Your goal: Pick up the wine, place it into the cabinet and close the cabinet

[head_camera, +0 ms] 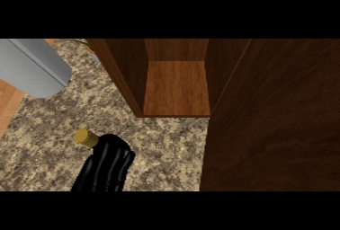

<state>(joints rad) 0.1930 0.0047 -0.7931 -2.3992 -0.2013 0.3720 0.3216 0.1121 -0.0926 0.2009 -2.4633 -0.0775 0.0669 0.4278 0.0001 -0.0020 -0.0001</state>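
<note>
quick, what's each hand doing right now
Left hand: fingers out straight by the wine bottle, not holding it.
Right hand: not in view.

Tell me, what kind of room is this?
Probably a kitchen. There's a speckled stone counter, an open wooden cabinet standing on it, and a wine bottle with a gold cap, with the robot's black hand by it.

Speckled beige-and-brown granite counter [166,143], looking rough and matt. Cabinet [176,87] of warm brown wood with visible grain; its open door [272,117] is darker wood, faintly sheened. Black hand [105,168], glossy like smooth plastic, beside a dull gold bottle cap [85,137]. Grey cylinder [33,67] near the counter's far-left edge, smooth and matt.
</note>
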